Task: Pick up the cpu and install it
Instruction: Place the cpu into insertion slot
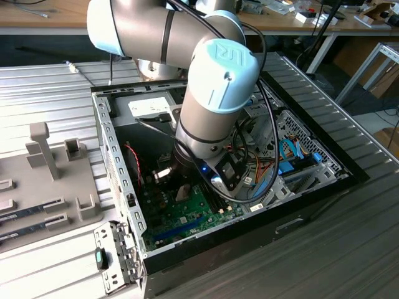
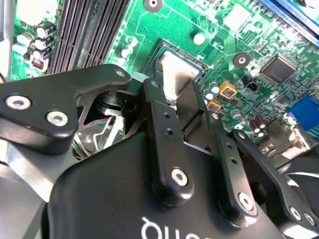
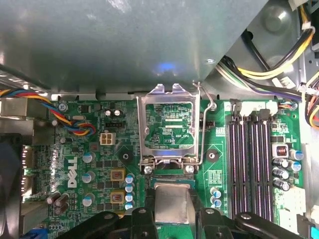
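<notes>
My gripper [image 3: 173,211] is shut on the cpu [image 3: 172,199], a small flat silver-topped square held between the two black fingers [image 3: 146,215]. It hangs just above the socket [image 3: 172,177] on the green motherboard [image 3: 99,159]. The socket's metal load plate [image 3: 167,124] and lever [image 3: 204,124] are swung up and open. The second wrist view has the cpu [image 2: 175,74] at the fingertips [image 2: 155,97], over the socket's dark frame [image 2: 192,56]. From the exterior view, the arm reaches down into the open computer case [image 1: 115,168], with the gripper [image 1: 181,187] low over the motherboard [image 1: 193,215].
Dark memory slots [image 3: 249,159] run beside the socket. Coloured fan wires [image 3: 75,124] and yellow-black power cables [image 3: 269,69] lie close by. The case's metal walls [image 1: 312,187] ring the board. A grey fixture tray [image 1: 43,180] sits on the exterior view's left.
</notes>
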Robot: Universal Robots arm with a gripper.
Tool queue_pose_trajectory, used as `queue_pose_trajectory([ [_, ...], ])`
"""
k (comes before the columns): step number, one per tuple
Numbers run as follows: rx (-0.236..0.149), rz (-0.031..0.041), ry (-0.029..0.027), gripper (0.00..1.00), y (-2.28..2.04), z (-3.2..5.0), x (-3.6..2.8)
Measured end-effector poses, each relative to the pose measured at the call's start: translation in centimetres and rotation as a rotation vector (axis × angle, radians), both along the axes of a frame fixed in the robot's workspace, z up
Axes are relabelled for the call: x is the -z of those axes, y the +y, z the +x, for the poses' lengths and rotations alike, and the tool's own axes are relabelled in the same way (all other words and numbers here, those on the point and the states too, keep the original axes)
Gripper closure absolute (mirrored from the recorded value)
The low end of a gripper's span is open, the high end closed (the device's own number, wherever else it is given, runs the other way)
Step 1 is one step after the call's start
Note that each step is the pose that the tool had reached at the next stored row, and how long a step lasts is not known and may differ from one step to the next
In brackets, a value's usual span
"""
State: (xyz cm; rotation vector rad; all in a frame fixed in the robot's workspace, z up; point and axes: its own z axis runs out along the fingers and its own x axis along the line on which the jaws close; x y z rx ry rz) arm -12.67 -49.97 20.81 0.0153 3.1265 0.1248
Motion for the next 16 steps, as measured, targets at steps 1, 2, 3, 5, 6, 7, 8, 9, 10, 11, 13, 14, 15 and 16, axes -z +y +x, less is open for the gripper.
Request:
queue_pose_trajectory([
  [1, 0.0, 0.0001, 0.0, 0.62, 0.0, 0.0, 0.0],
  [2, 0.002, -0.0003, 0.0, 0.62, 0.0, 0.0, 0.01],
  [3, 0.005, -0.0033, 0.0, 0.62, -0.01, 0.02, 0.01],
  [5, 0.021, -0.014, -0.0001, 0.62, 0.0, 0.03, 0.01],
  [6, 0.03, -0.0189, 0.0001, 0.62, 0.0, 0.03, 0.0],
  [7, 0.042, -0.0242, 0.0001, 0.62, -0.01, 0.05, 0.01],
  [8, 0.049, -0.026, 0.0001, 0.62, -0.01, 0.05, 0.01],
  [9, 0.053, -0.0265, 0.0002, 0.62, 0.03, 0.05, 0.0],
  [10, 0.053, -0.0267, 0.0003, 0.62, 0.07, 0.04, -0.01],
  [11, 0.053, -0.0267, 0.0002, 0.62, 0.14, 0.03, 0.0],
  [13, 0.054, -0.0266, 0.0002, 0.62, 0.3, 0.02, 0.0],
  [14, 0.054, -0.0264, 0.0001, 0.62, 0.33, 0.03, 0.01],
  [15, 0.053, -0.0265, 0.0001, 0.62, 0.33, 0.03, 0.01],
  [16, 0.053, -0.0265, 0.0001, 0.62, 0.33, 0.02, 0.01],
])
